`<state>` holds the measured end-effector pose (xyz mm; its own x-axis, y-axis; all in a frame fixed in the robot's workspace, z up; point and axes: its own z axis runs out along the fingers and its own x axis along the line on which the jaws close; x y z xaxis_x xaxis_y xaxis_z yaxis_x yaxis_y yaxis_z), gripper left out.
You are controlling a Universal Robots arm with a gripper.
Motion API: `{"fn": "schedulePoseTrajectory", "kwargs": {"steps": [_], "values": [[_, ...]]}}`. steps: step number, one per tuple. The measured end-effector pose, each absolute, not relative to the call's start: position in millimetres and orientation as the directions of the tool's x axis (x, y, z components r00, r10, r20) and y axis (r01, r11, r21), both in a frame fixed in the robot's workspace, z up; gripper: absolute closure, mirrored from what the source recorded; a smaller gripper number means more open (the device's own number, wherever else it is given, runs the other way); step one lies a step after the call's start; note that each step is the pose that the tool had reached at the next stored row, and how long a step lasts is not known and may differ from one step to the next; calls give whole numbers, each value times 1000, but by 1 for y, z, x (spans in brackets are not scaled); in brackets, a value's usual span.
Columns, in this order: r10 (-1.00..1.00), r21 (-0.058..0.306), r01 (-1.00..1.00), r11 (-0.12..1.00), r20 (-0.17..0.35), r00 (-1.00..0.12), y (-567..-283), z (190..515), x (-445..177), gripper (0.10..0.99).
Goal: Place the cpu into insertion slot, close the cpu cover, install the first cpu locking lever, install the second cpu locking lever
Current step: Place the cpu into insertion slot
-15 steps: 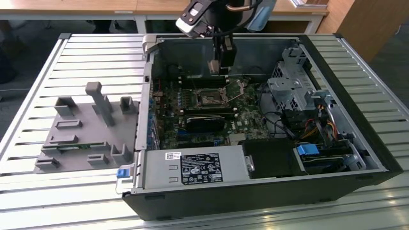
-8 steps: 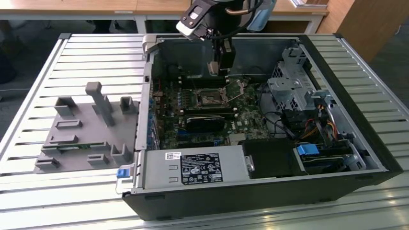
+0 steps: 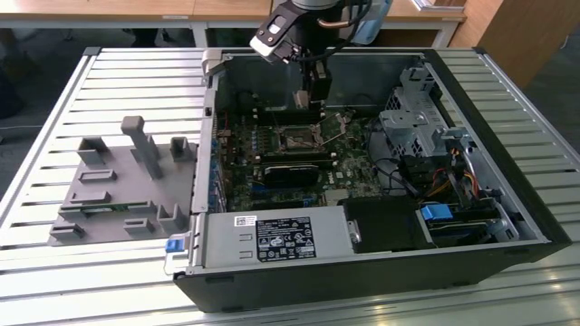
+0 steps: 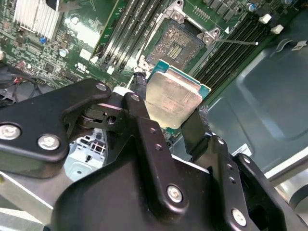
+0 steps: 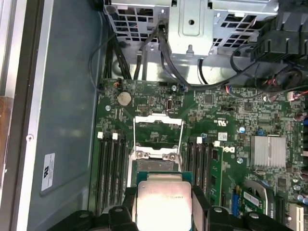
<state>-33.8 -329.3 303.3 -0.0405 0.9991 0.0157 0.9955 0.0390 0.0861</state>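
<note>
The gripper (image 4: pixel 169 109) clamps the chip (image 4: pixel 174 96) by its edges, hanging near the socket (image 4: pixel 175 44), clear of it. Placing is in hand; seating calls for a level, squared-up chip.

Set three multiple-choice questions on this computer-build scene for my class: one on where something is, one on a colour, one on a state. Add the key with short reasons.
1. Where is the cpu?
A. seated in the insertion slot
B. held in the claw above the motherboard
C. lying loose on the motherboard

2. What colour is the motherboard?
A. green
B. red
C. white

3. What state is the insertion slot in?
A. empty, contacts bare
B. filled by the cpu
C. filled and clamped shut

Key:
1 B, the claw's fingers grip the chip's edges in both wrist views.
2 A, the board shows green all around the slot.
3 A, its bare contact field shows in the second wrist view.
</note>
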Motion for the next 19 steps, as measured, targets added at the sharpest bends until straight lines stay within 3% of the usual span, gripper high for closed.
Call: {"fn": "schedulePoseTrajectory", "kwargs": {"steps": [19], "values": [[999, 83, 996, 39, 14, -40, -327, 281, -34, 545]]}}
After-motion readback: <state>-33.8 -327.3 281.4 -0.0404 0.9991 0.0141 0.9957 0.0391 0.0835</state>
